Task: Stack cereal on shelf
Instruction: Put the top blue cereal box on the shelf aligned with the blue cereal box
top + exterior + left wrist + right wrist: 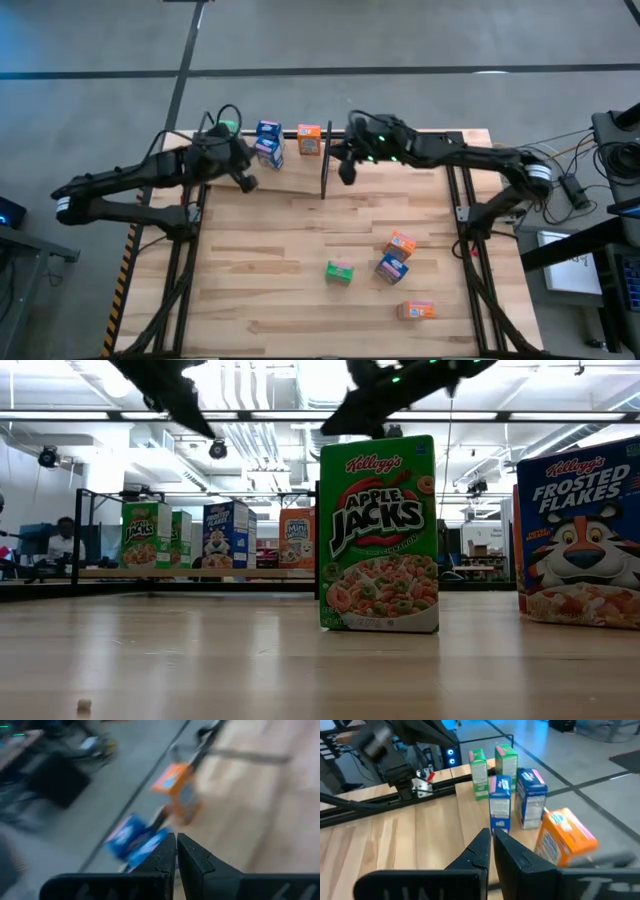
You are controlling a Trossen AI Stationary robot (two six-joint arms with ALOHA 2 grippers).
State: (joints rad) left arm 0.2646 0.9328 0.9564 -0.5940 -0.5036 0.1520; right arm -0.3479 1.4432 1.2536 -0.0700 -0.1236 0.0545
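On the shelf [420, 140] at the table's far edge stand two green cereal boxes [479, 772], two blue ones [268, 152] and an orange one [309, 140], all left of the black divider rod [325, 165]. My left gripper [246, 182] hovers shut just near of the blue boxes [132, 840]. My right gripper [347, 172] hovers shut right of the rod and looks toward the row [500, 802]. On the open tabletop stand a green box [339, 271], a blue box [391, 267] and two orange boxes [401, 243], [417, 310].
In the low view the green box [378, 535] and the blue box [580, 535] stand close to the camera, with the shelf row [228, 535] far behind. The shelf part right of the rod is bare wood. A person [62, 545] sits in the room beyond.
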